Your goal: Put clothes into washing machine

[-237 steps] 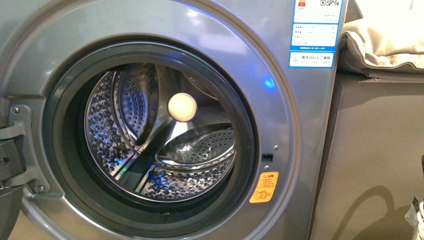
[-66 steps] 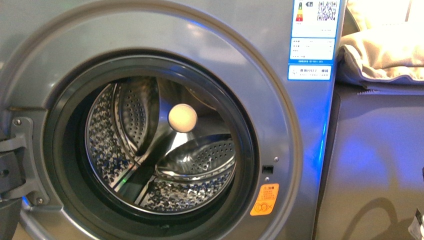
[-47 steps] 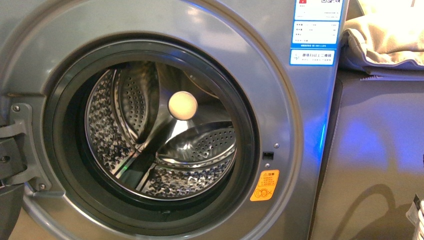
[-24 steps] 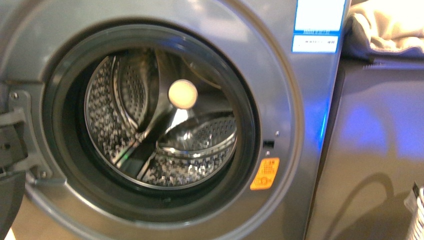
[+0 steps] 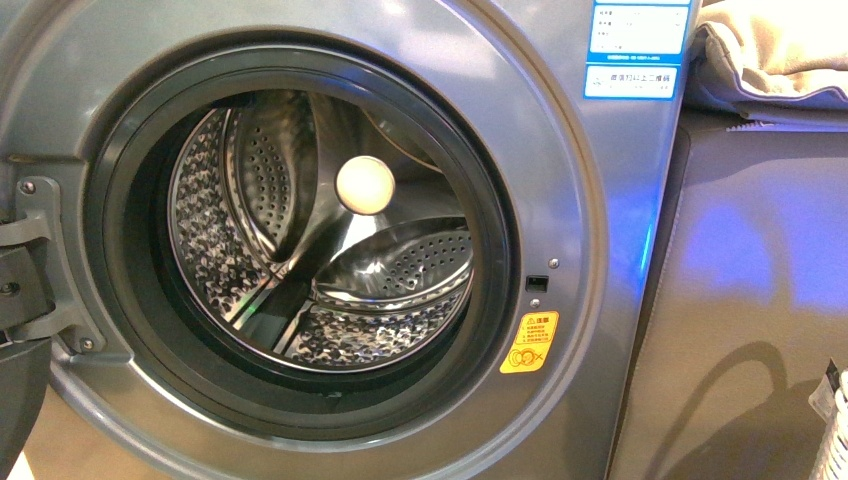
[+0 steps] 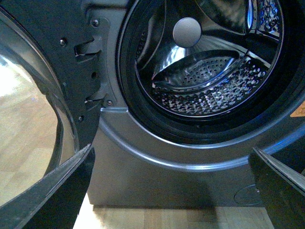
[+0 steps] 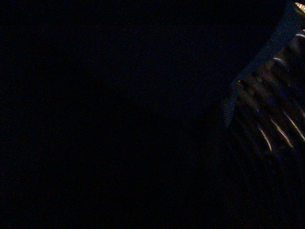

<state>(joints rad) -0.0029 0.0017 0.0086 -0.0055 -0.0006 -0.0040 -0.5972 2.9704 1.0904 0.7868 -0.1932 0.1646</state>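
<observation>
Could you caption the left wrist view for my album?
Open washer, drum empty, framed by the left tool's spread fingers.

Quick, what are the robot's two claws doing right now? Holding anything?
Left gripper: open, holding nothing.
Right gripper: cannot be told; its wrist view is dark, and the front view does not show it.

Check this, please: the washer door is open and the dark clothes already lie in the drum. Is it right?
Not fully. The washer door is open, but the drum holds no clothes; it is empty. The front view shows its bare perforated steel.
</observation>
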